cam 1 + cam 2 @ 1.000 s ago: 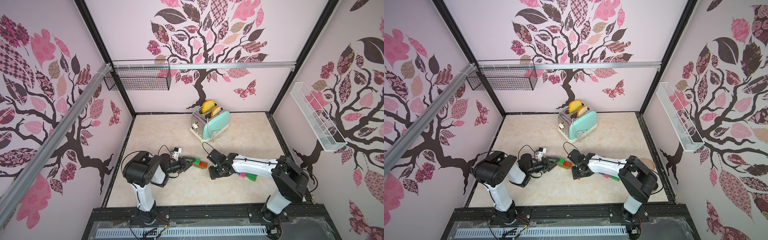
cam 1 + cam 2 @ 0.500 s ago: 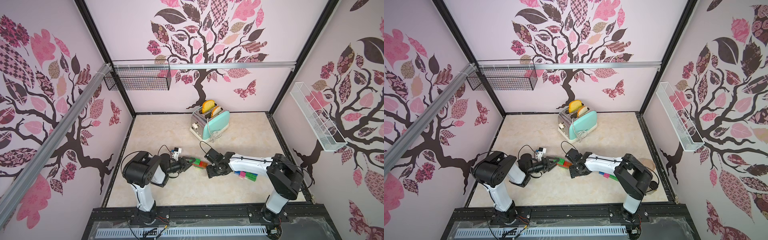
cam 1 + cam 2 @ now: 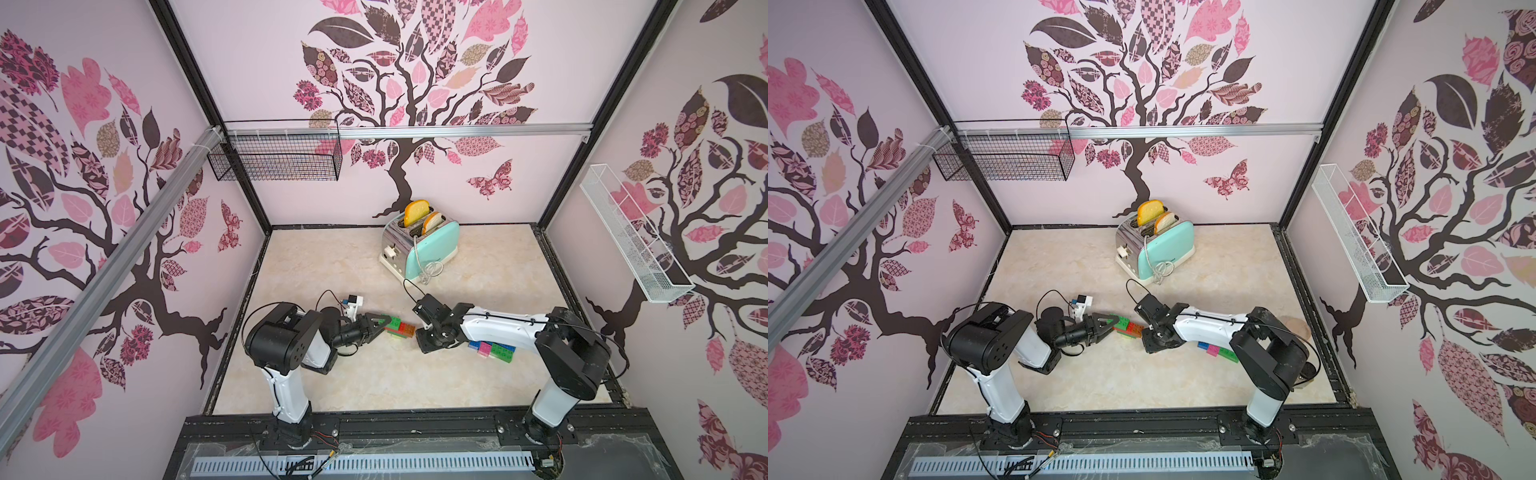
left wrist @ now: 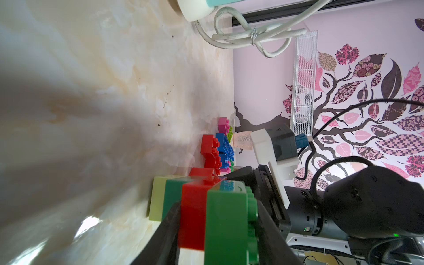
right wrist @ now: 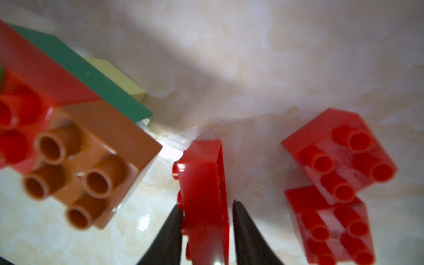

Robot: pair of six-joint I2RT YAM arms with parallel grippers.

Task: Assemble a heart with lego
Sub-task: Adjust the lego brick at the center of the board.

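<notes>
My left gripper (image 4: 218,229) is shut on a lego stack of green, red and lime bricks (image 4: 220,213), held low over the floor. In both top views the stack (image 3: 400,328) (image 3: 1128,327) sits between the two grippers. My right gripper (image 5: 207,206) is closing on a small red lego brick (image 5: 204,183) that stands on edge on the floor, right beside the stack's brown top brick (image 5: 75,174). From above, the right gripper (image 3: 428,338) points down and hides that brick. Two more red bricks (image 5: 339,156) lie close by.
Blue, pink and green bricks (image 3: 492,348) (image 3: 1219,350) lie under the right forearm. A mint toaster (image 3: 419,245) with its white cord stands at the back. A black wire basket (image 3: 276,156) hangs on the back wall, a white one (image 3: 631,241) on the right wall.
The right gripper has moved left toward the held stack, and is now closing on the small red brick. The left gripper has stayed put, still holding the stack.
</notes>
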